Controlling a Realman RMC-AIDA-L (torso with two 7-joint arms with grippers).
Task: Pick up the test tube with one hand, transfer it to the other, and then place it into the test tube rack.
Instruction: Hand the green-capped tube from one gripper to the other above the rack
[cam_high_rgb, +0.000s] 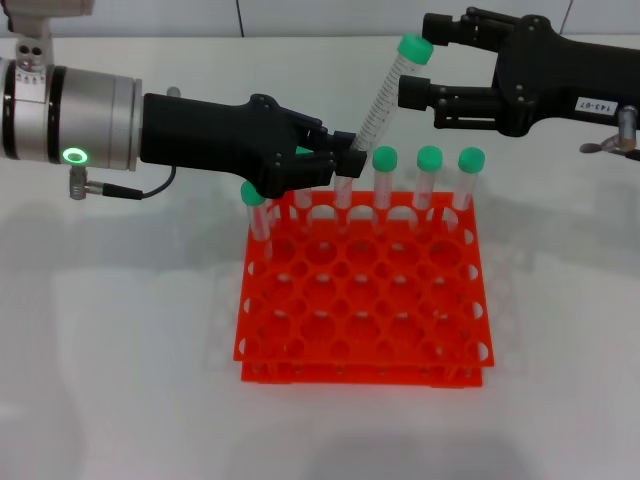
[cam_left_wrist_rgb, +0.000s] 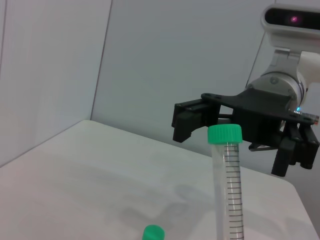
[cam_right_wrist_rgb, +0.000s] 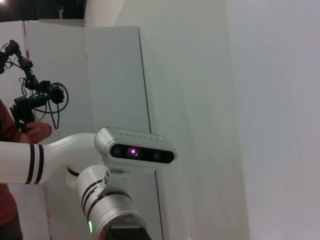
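Head view: test tube rack holds capped tubes.

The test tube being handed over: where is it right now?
In the head view, the test tube tilts above the rack's back row, its lower end held in the left claw, its cap between the open right claw's fingers.
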